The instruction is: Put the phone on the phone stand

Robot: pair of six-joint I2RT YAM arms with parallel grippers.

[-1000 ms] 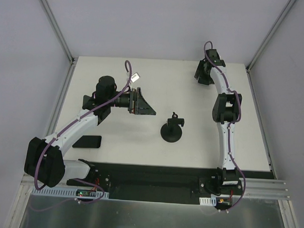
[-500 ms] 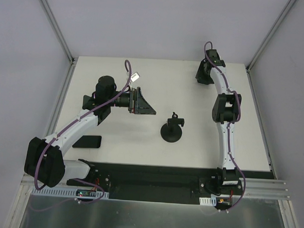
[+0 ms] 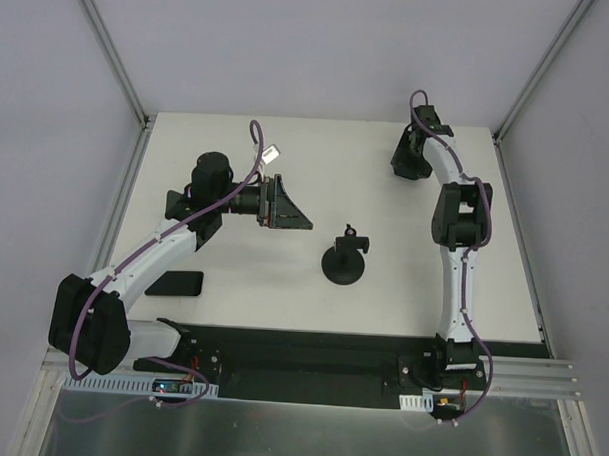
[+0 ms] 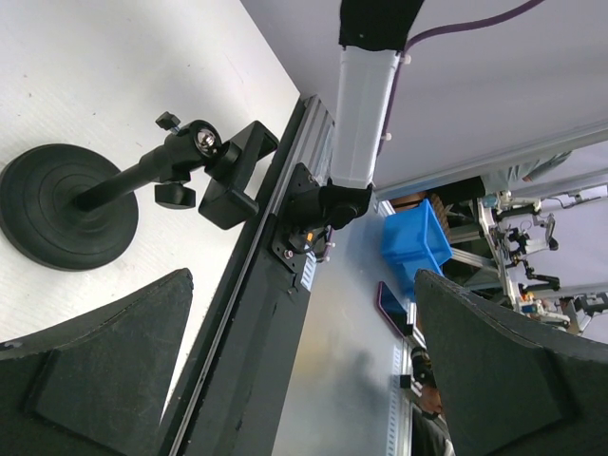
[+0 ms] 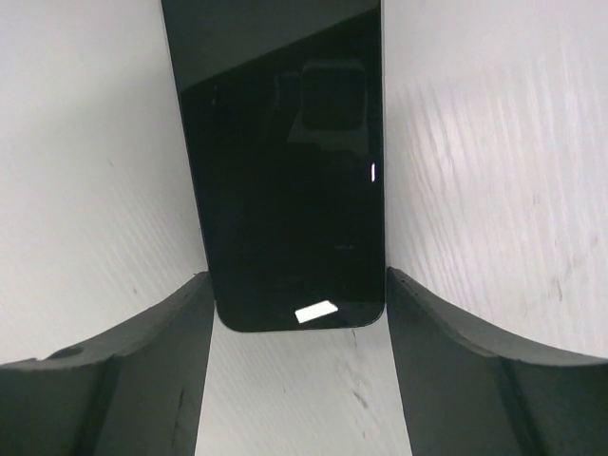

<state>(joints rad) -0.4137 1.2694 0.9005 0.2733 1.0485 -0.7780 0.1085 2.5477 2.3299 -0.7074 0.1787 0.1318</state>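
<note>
While my right gripper (image 5: 294, 375) is holding a phone (image 5: 282, 161) by its side edges beyond the phone stand (image 3: 344, 257), my open left gripper (image 4: 304, 370) is hovering over the white table (image 3: 404, 242).

white arms (image 3: 162, 245), black joints, purple cables

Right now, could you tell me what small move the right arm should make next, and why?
Probably keep the right tool closed and move it toward the phone stand: the phone is between its fingers, already gripped.
</note>
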